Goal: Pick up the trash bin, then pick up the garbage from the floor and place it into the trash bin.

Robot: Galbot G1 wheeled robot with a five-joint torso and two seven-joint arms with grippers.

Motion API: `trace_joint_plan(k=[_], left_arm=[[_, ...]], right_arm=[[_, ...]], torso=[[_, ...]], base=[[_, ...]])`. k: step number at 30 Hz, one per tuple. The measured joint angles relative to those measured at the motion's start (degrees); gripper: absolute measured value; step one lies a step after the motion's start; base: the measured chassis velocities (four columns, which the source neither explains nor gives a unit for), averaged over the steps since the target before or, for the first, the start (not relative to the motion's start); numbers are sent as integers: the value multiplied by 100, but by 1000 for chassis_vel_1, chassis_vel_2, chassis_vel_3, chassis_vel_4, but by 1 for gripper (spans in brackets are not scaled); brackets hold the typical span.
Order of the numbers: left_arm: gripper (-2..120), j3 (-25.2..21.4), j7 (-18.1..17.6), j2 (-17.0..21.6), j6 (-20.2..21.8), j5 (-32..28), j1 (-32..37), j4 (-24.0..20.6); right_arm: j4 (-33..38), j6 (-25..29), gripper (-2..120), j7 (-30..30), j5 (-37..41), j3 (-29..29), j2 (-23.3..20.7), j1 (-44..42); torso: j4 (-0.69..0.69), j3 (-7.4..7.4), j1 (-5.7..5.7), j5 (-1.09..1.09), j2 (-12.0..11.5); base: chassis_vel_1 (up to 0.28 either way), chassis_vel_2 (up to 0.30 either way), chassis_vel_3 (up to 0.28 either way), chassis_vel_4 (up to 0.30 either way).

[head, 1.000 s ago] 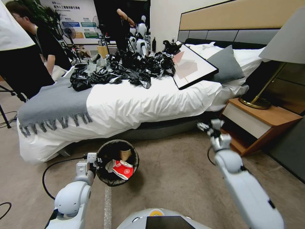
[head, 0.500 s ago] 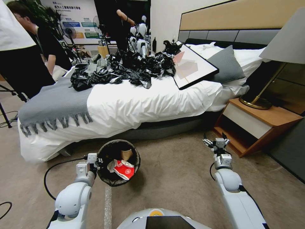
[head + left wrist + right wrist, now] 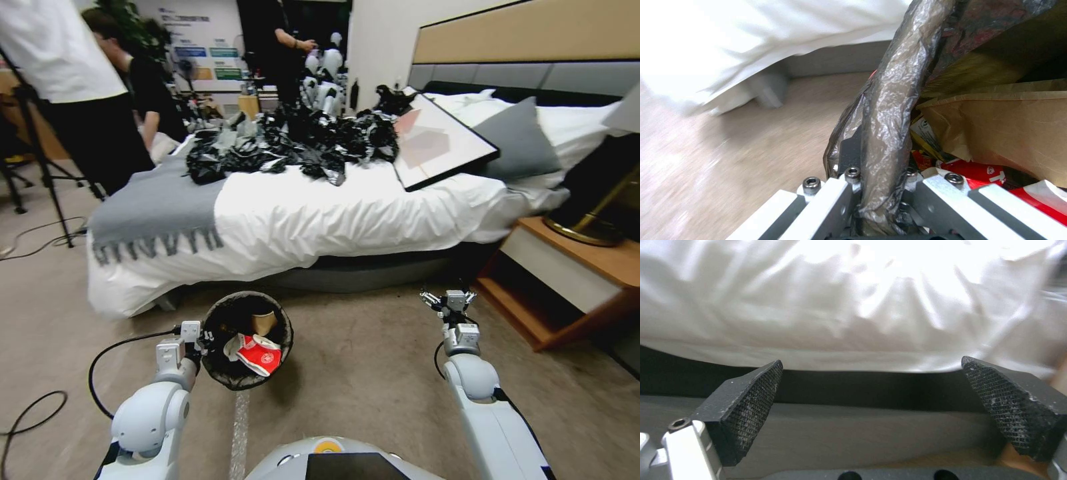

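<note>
While left gripper (image 3: 198, 341) grips trash bin (image 3: 230, 373), bed (image 3: 320, 213) ahead.

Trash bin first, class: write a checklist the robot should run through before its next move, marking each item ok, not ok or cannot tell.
1. Left tool clamped on the trash bin rim: ok, liner pinched.
2. Bin upright: ok.
3. Garbage inside, red-and-white packet and brown paper bag: ok.
4. Right tool open and free: ok.
5. Room left in the bin: cannot tell.
6. Garbage ahead on the floor: not ok, none in sight.
</note>
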Motion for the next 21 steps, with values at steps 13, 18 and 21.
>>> trace_joint_plan(k=[13, 18, 21], left_arm=[[0, 2, -15, 22, 31, -46, -36, 12], [0, 2, -12, 38, 32, -47, -31, 25], [0, -2, -13, 42, 32, -56, -14, 24]], right_arm=[[-5, -5, 100, -4, 10, 11, 40, 0], [-2, -5, 100, -5, 10, 6, 59, -15], [3, -3, 100, -7, 8, -23, 64, -37]], torso=[[1, 0, 0, 1, 0], [1, 0, 1, 0, 0], [3, 0, 0, 0, 0]], base=[[125, 132, 123, 122], [118, 117, 103, 111], [134, 141, 126, 136]])
